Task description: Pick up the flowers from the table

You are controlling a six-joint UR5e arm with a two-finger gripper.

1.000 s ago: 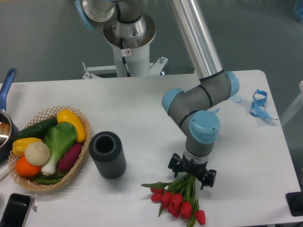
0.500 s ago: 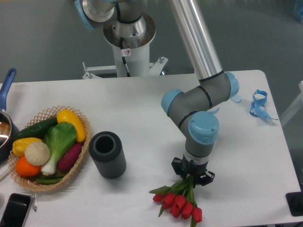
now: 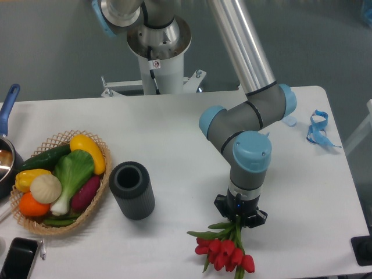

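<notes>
Camera: flowers [image 3: 224, 251] clamped just below the gripper [image 3: 239, 219].

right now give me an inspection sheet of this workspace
surface: white table, smooth, rounded corners
job's things: flowers, red tulips near front edge, stems up into the gripper
clutter: wicker basket of vegetables at left, dark cylinder beside it, blue ribbon at right, phone front left, pan at left edge
grippers: gripper shut on the stems
cables: a black one down the robot pedestal
surroundings: white robot pedestal, grey floor
</notes>
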